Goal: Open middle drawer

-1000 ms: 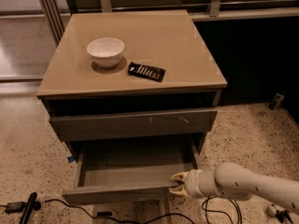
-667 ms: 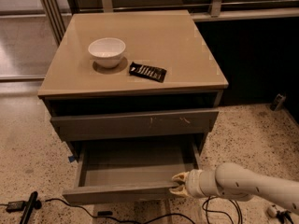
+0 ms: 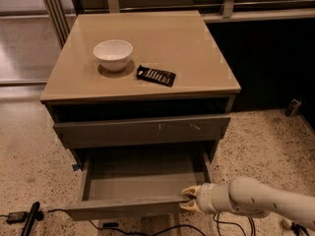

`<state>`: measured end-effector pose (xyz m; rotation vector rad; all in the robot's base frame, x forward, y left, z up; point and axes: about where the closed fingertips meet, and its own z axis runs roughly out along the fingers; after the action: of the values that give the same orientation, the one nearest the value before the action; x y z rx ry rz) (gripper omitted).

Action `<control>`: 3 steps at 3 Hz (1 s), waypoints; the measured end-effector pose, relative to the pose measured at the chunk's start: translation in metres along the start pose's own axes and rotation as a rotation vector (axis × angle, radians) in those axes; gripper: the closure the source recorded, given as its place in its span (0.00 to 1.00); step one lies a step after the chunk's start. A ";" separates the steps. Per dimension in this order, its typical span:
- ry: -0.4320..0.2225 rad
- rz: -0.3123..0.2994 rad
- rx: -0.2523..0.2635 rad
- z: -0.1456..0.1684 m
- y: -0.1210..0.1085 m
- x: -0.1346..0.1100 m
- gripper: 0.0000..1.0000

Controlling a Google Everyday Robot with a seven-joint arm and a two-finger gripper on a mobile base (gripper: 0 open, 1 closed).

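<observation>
The middle drawer (image 3: pixel 142 178) of the grey cabinet is pulled well out, showing its shallow empty grey box. Its plain front panel (image 3: pixel 123 207) is nearest the camera. My gripper (image 3: pixel 190 200), cream-coloured on a white arm, comes in from the lower right. Its fingers (image 3: pixel 191 192) are slightly open at the right end of that front panel. The top drawer (image 3: pixel 142 130), with pale scratch marks on its face, sits closed above it. The lowest drawer is hidden under the open one.
On the tan cabinet top (image 3: pixel 197 58) stand a white bowl (image 3: pixel 113 54) and a dark flat packet (image 3: pixel 156 75). Black cables (image 3: pixel 29 218) lie on the speckled floor at the lower left. A dark wall and rails run behind and to the right.
The gripper and the drawer's front panel have moved slightly further toward the camera. Nothing on the cabinet top has moved.
</observation>
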<state>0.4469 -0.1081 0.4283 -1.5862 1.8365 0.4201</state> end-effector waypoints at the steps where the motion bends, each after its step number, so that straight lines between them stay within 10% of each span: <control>1: 0.000 0.000 0.000 0.000 0.000 0.000 0.58; 3: 0.000 0.000 0.000 0.000 0.000 0.000 0.04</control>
<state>0.4469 -0.1080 0.4283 -1.5863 1.8365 0.4203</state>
